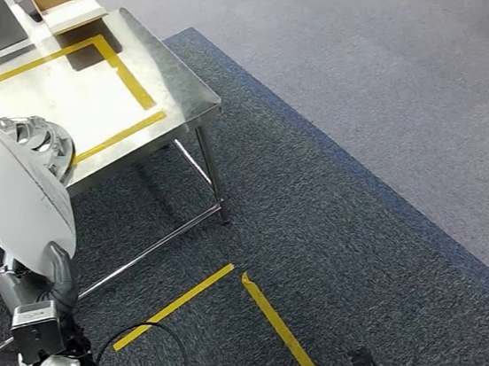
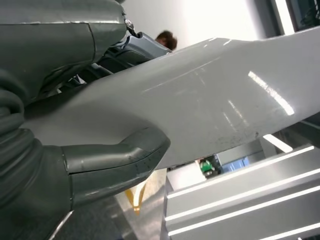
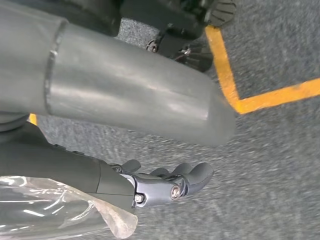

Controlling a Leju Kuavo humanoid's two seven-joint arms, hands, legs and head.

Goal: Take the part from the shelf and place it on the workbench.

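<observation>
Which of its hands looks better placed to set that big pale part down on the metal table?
The left. The left hand already grips the pale grey part, which the head view shows beside the steel workbench. The right hand hangs over the carpet, holding nothing.

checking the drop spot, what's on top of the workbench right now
On the workbench: yellow tape framing a pale sheet, a silver wheel cover near the front edge, and a tray at the back. The white part in the left hand hides part of the wheel cover.
</observation>
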